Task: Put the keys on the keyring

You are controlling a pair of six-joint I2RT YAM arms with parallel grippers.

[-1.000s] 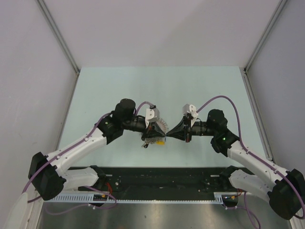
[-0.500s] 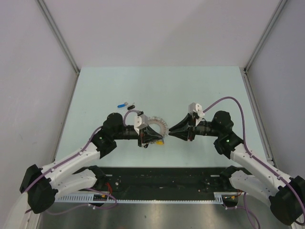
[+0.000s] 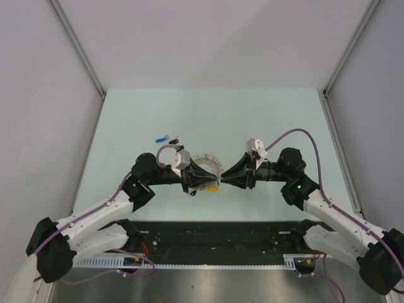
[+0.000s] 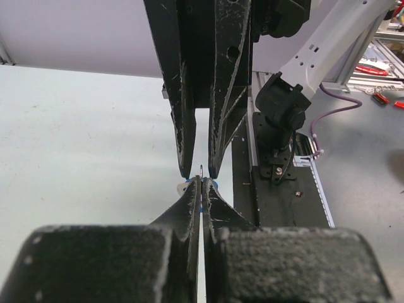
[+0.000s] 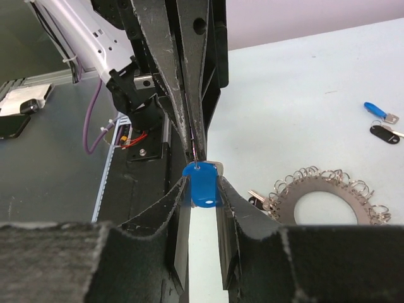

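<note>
My right gripper (image 5: 202,191) is slightly open around the blue plastic head of a small key (image 5: 202,182). My left gripper (image 4: 201,182) faces it tip to tip, shut on a thin wire loop (image 5: 196,153) that reaches the hole in that blue head. In the top view both grippers (image 3: 213,180) (image 3: 223,180) meet near the table's front. The keyring (image 5: 328,203), a flat silver ring fringed with wire loops, lies flat on the table just behind them (image 3: 206,164). A yellow-headed key (image 3: 213,187) lies below the fingertips.
A second blue key (image 3: 163,137) and a black key (image 3: 175,137) lie loose on the pale green table (image 3: 265,120), behind and left of the keyring. Another key (image 5: 257,199) lies against the ring's edge. A black rail (image 3: 221,238) runs along the near edge.
The left arm has drawn back and to the left, uncovering the keyring and the two loose keys. The right gripper has barely moved sideways, and the fingertips stay together.
</note>
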